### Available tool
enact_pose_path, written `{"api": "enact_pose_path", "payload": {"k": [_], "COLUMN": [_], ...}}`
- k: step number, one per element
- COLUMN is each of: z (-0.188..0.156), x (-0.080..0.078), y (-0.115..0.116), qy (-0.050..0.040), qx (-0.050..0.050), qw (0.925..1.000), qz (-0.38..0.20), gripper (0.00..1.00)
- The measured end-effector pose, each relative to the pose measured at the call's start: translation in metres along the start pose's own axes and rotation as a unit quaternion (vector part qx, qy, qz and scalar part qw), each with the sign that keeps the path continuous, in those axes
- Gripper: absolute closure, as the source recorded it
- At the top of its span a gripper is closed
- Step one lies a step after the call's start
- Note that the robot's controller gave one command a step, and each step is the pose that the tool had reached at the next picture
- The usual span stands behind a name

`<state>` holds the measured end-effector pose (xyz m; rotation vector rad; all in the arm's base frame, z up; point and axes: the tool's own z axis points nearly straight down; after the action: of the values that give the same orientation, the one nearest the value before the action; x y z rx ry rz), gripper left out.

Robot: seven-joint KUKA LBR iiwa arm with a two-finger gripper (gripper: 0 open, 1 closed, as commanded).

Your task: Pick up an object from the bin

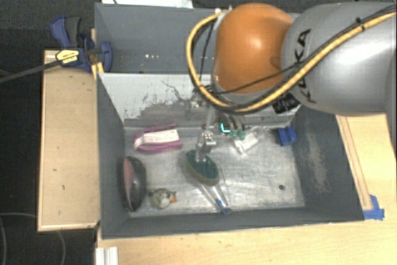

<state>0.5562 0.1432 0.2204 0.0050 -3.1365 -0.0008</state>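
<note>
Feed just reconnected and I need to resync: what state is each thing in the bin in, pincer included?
pincer: down in the bin, over the dark green oval thing.
dark green oval thing: lying on the bin floor, mid-bin.
pink and purple thing: lying on its side, untouched.
dark oval thing: lying along the left wall.
blue block: resting on the floor, right side.

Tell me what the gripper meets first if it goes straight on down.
Most likely the dark green oval thing in the middle of the bin: the gripper points down just above its upper end. Whether they already touch is unclear from this view.
</note>
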Motion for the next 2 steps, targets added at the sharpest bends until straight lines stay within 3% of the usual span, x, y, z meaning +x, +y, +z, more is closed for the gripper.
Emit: {"api": "enact_pose_path", "payload": {"k": [1, 2], "z": [0.101, 0.136], "x": [0.028, 0.011], "y": [-0.063, -0.045], "qy": [0.0012, 0.0115], "qx": [0.001, 0.003], "qw": [0.9991, 0.9956], "qz": [-0.042, -0.093], "gripper": [0.00, 0.00]}}
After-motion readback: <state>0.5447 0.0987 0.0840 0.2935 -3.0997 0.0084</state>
